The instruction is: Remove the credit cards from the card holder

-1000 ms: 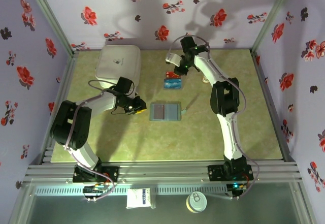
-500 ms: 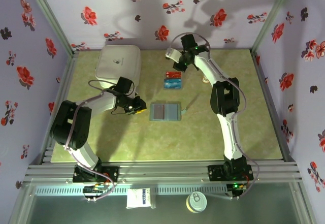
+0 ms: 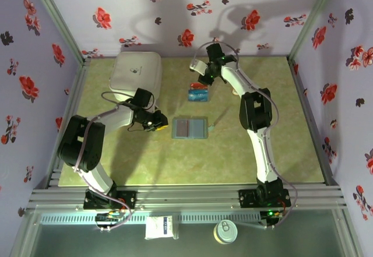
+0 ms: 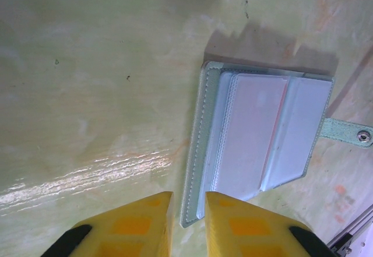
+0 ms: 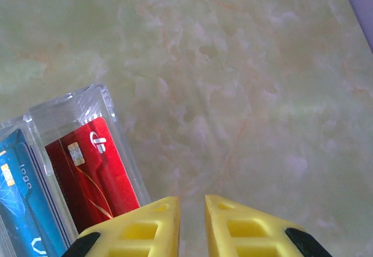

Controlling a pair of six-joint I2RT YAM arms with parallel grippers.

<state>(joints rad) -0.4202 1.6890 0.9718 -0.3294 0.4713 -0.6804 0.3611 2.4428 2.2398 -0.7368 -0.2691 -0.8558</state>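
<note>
The grey-blue card holder [image 3: 189, 127] lies open and flat mid-table, its clear sleeves [image 4: 262, 134] up and its stud tab [image 4: 356, 133] to one side. My left gripper [image 3: 159, 124] rests just left of it, jaws a narrow gap apart. The holder's near corner shows past that gap in the left wrist view, under my left gripper [image 4: 189, 207]. The red card [image 3: 199, 85] and blue-teal card [image 3: 198, 94] lie side by side farther back. My right gripper [image 3: 204, 78] hovers over them, jaws slightly apart and empty. The red card [image 5: 93, 175] and blue card [image 5: 23, 210] lie left of my right gripper [image 5: 192, 210].
A clear plastic piece [image 5: 87, 102] lies around the two cards. A big white rounded box [image 3: 136, 73] stands at the back left, close behind the left arm. Flowered walls close in the table on three sides. A can [image 3: 224, 232] sits below the front rail.
My right gripper has come down a little toward the red card. The left arm, card holder and cards have stayed put.
</note>
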